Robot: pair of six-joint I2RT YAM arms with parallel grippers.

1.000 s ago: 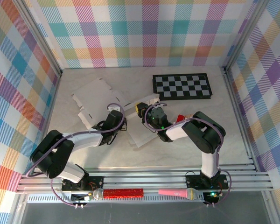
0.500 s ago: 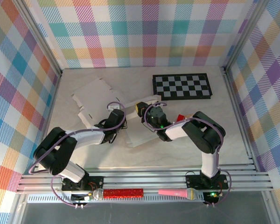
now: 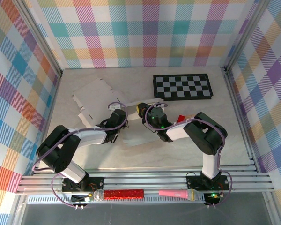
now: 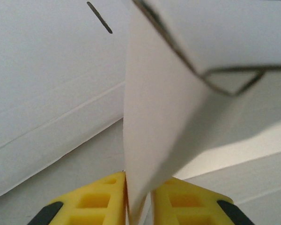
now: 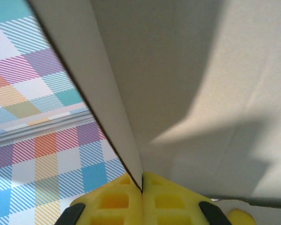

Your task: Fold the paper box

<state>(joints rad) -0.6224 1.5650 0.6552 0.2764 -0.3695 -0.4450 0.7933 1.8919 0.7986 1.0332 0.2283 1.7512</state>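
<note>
- Your box (image 3: pixel 136 135) sits in the middle of the bench (image 3: pixel 192 145), between the two claws. Part of it is lifted up.
- Your left claw (image 4: pixel 138 206) is pinching a thin flap of the box that stands up.
- Your right claw (image 5: pixel 141 197) is squeezed tight on another edge of the box.
- This looks like an early step. Some sides are up, but there is no box shape yet.
- You likely have more folds and tucks to do.
- A flat sheet (image 3: pixel 91 101) lies at the back left.
</note>
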